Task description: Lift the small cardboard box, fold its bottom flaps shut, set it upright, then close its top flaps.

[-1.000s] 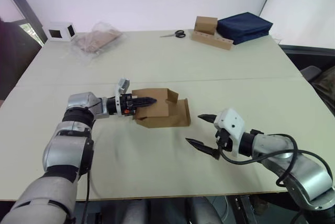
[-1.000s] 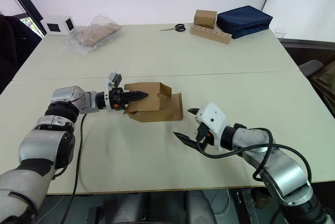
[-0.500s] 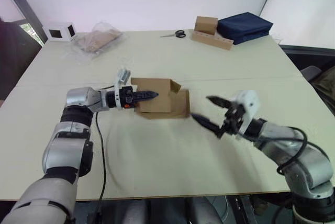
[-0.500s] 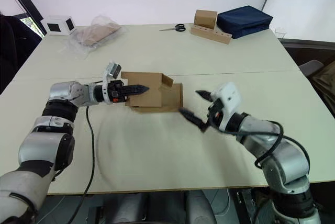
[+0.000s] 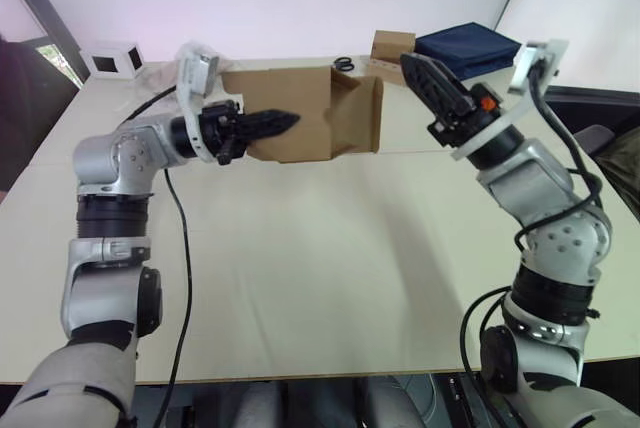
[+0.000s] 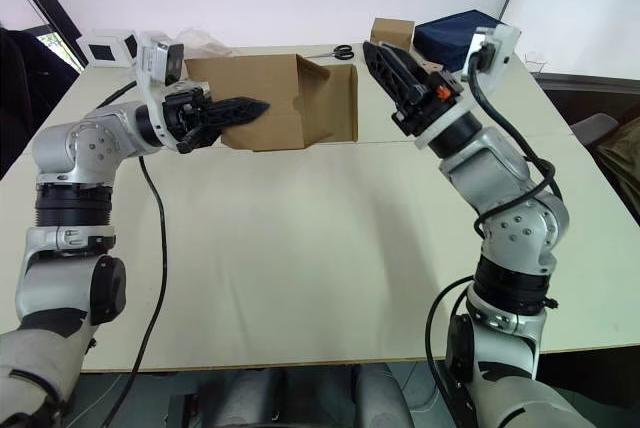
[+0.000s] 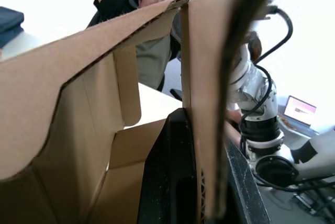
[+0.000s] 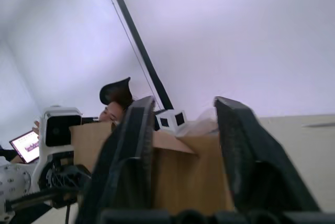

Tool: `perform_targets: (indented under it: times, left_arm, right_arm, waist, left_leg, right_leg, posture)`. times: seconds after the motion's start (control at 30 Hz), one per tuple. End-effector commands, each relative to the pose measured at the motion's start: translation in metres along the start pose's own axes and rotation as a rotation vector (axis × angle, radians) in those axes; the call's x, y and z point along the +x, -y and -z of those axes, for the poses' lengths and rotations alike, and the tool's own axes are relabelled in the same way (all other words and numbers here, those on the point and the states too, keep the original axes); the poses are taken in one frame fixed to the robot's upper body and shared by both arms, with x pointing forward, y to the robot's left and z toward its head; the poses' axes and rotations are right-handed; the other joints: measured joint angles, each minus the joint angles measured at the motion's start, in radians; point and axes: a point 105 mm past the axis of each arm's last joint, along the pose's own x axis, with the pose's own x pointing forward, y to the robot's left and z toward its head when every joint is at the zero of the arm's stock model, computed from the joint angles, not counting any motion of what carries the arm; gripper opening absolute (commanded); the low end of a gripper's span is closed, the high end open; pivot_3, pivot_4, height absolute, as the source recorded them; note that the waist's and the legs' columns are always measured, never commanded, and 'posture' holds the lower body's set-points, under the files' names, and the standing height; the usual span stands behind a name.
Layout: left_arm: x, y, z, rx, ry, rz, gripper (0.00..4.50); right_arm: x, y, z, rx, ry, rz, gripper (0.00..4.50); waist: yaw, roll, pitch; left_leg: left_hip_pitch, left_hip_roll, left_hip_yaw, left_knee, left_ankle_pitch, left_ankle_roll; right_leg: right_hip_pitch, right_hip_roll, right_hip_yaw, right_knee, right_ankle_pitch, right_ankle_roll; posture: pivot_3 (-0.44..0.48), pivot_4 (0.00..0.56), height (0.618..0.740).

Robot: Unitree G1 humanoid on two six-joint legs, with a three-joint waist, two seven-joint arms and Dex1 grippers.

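In the left eye view the small cardboard box (image 5: 300, 113) hangs in the air above the table (image 5: 330, 248), carried by the left gripper (image 5: 262, 124), whose 2 fingers are pinched on the box's near wall; its flaps (image 5: 358, 116) on the side toward the right arm stand open. The right gripper (image 5: 432, 88) sits raised just beside those flaps, fingers parted. The right eye view shows the same, with scissors (image 6: 339, 52), a dark blue bag (image 6: 452, 32) and a white box (image 6: 102, 47) lying far back on the table. In the left wrist view 1 finger sits inside the box and 1 outside, squeezing the wall, and a person sits beyond. In the right wrist view the spread fingers frame the box's edge. I judge the lift done and the bottom-flap folding about to begin: the right gripper must push those flaps inward. No writing or brand is readable anywhere.
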Motion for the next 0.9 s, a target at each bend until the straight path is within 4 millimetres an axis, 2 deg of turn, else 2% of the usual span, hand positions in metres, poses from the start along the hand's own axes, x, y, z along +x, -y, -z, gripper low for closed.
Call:
perform_targets:
  times: [0.03, 0.47, 0.6, 0.9]
  left_arm:
    - [0.000, 0.012, -0.007, 0.059, 0.034, 0.012, 0.00]
    - [0.004, 0.021, -0.004, 0.066, 0.069, -0.007, 0.00]
    - [0.004, 0.023, -0.004, 0.065, 0.072, -0.001, 0.00]
    - [0.008, 0.026, -0.002, 0.059, 0.084, 0.022, 0.00]
  right_arm:
    - [0.010, -0.013, -0.003, -0.033, 0.014, -0.048, 0.03]
    - [0.012, -0.028, 0.031, -0.089, -0.132, -0.110, 0.03]
    - [0.013, -0.030, 0.038, -0.088, -0.147, -0.116, 0.03]
    - [0.017, -0.048, 0.049, -0.031, -0.161, -0.206, 0.03]
  waist:
    - [-0.010, 0.000, 0.000]
    - [-0.022, 0.000, 0.000]
    - [-0.022, 0.000, 0.000]
    - [-0.025, 0.000, 0.000]
  left_leg:
    - [0.000, 0.000, 0.000, 0.000, 0.000, 0.000]
    - [0.000, 0.000, 0.000, -0.001, 0.000, 0.000]
    - [0.000, 0.000, 0.000, -0.001, 0.000, 0.000]
    - [0.000, 0.000, 0.000, -0.001, 0.000, 0.000]
  right_leg:
    - [0.000, 0.000, 0.000, 0.000, 0.000, 0.000]
    - [-0.001, 0.000, 0.000, 0.000, 0.000, 0.000]
    - [-0.001, 0.000, 0.000, 0.000, 0.000, 0.000]
    - [-0.001, 0.000, 0.000, 0.000, 0.000, 0.000]
  posture:
    - [0.000, 0.150, 0.740]
    - [0.000, 0.150, 0.740]
    - [0.000, 0.150, 0.740]
    - [0.000, 0.150, 0.740]
